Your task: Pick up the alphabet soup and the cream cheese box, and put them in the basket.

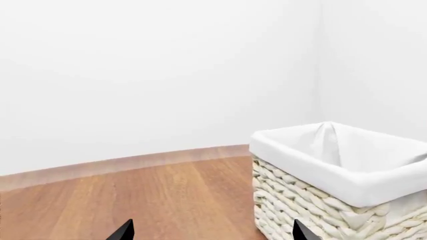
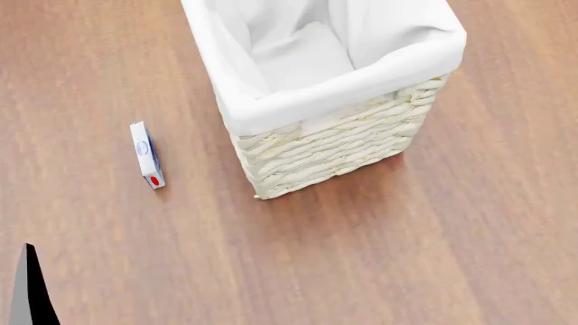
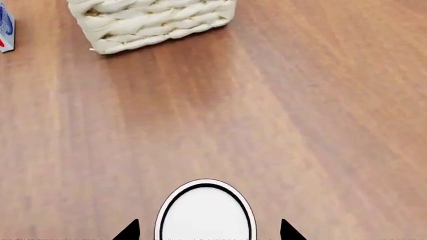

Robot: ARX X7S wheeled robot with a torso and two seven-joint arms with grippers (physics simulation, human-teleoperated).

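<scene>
While no label reads clearly | cream cheese box (image 2: 146, 162) beside basket (image 2: 339, 145)

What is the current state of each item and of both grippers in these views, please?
cream cheese box: on its narrow edge on the wooden surface, apart from the basket, not held.
basket: upright, nothing visible inside its liner.
alphabet soup: a white round top between the right gripper's jaws; whether gripped cannot be told.
left gripper: jaws apart, nothing between them.
right gripper: jaws either side of the can.
</scene>
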